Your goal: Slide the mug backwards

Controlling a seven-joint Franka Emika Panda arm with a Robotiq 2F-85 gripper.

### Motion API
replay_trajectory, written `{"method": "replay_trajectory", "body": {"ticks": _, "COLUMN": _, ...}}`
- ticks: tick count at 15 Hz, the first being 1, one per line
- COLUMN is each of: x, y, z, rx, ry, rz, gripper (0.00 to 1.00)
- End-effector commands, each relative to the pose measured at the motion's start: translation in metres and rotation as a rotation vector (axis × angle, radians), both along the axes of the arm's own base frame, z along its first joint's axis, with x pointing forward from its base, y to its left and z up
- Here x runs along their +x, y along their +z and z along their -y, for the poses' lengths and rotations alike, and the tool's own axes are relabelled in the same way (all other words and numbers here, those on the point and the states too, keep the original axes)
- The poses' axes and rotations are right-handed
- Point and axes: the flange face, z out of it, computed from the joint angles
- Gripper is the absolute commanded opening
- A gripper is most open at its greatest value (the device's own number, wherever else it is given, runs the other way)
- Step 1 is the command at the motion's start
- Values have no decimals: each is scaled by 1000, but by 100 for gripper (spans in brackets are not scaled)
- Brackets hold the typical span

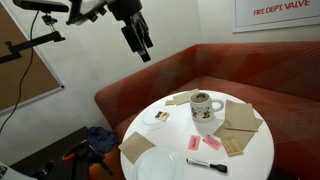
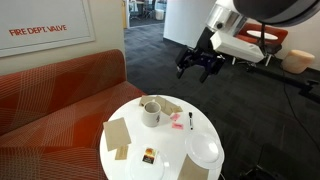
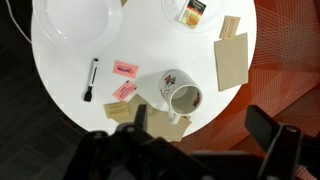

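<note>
The glossy white ceramic mug [image 3: 178, 93], with a red print on its side and a dark interior, stands upright near the rim of the round white table [image 3: 70, 70], on the side nearest the ribbed red sofa [image 1: 150, 85] and among flat brown paper napkins [image 3: 232, 60]. The black hand [image 1: 143, 50] hangs high above, tilted, its fingers spread wide and empty.

A round white table [image 3: 60, 75] is carrying everything. A white mug with a red picture [image 3: 172, 92] is standing near the table's edge. Two small pink paper packets [image 3: 125, 68] are lying just beside the mug, and a black pen [image 3: 90, 78] is lying past them. A flat brown paper napkin [image 3: 231, 60] is lying on the mug's other side. Two flat white plates [image 3: 75, 18] are sitting well apart from the mug, across the table.
</note>
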Motion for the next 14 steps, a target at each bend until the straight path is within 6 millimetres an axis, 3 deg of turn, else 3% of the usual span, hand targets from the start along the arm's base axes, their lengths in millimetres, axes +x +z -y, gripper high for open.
{"method": "replay_trajectory", "body": {"ticks": 1, "x": 25, "y": -21, "z": -13, "rx": 43, "ry": -161, "rz": 11, "gripper": 100}}
{"method": "replay_trajectory", "body": {"ticks": 6, "x": 50, "y": -68, "z": -23, "rx": 72, "ry": -346, "rz": 15, "gripper": 100}}
{"method": "replay_trajectory", "body": {"ticks": 14, "x": 96, "y": -145, "z": -15, "rx": 69, "ry": -504, "rz": -42, "gripper": 100}}
